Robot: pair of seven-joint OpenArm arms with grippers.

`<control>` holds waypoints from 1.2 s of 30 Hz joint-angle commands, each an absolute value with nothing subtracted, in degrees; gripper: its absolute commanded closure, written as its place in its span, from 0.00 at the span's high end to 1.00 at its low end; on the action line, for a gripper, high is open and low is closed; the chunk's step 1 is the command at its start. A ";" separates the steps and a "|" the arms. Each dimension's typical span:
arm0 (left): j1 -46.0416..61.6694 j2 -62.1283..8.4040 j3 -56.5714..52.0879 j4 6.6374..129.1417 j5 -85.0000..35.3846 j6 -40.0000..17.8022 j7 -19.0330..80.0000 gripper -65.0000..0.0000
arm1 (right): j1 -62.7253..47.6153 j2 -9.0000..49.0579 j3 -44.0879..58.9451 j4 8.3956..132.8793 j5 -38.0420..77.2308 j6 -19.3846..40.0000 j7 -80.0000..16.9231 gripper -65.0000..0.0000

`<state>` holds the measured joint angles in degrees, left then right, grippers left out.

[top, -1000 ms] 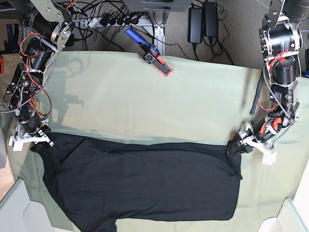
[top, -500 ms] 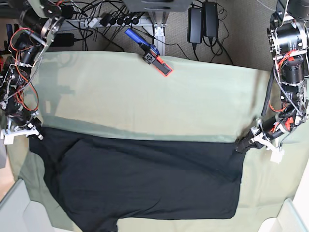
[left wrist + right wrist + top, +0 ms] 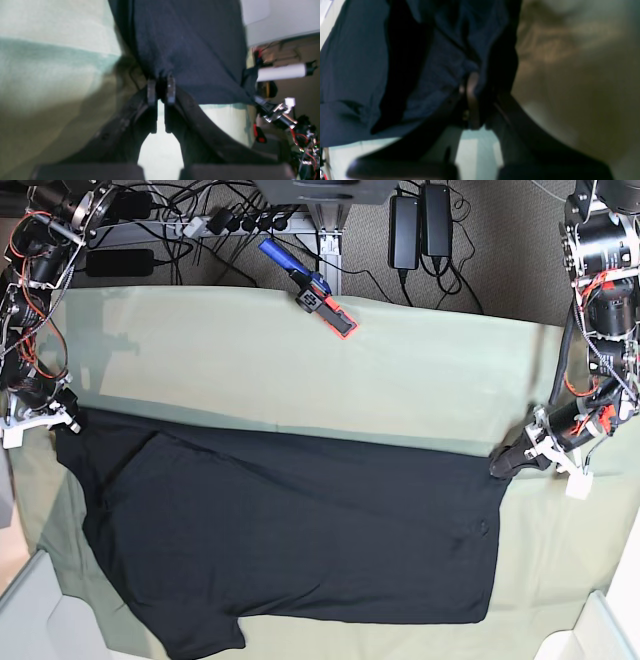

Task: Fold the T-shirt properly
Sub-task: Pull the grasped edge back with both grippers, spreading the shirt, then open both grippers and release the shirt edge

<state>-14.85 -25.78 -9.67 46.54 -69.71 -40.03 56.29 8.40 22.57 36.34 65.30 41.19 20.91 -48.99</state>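
Across the counter's near half lies the black T-shirt (image 3: 290, 540), spread on a pale green cloth (image 3: 300, 370). Left hand (image 3: 505, 463) and right hand (image 3: 62, 420) each pinch a far corner.

Plain black T-shirt (image 3: 300, 540) on pale green cloth (image 3: 300, 370); blue-and-red tool (image 3: 310, 288).

Open pale green cloth (image 3: 300, 370) lies beyond the T-shirt (image 3: 300, 550); only a blue-and-red tool (image 3: 310, 288) sits at its far edge.

Pale green cloth (image 3: 300, 370) over table; grey carpet (image 3: 500, 250).
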 commanded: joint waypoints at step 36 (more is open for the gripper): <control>15.75 -32.23 -16.95 64.99 -76.51 -40.00 60.01 0.00 | -22.31 25.06 36.77 87.44 42.50 25.74 -48.66 0.00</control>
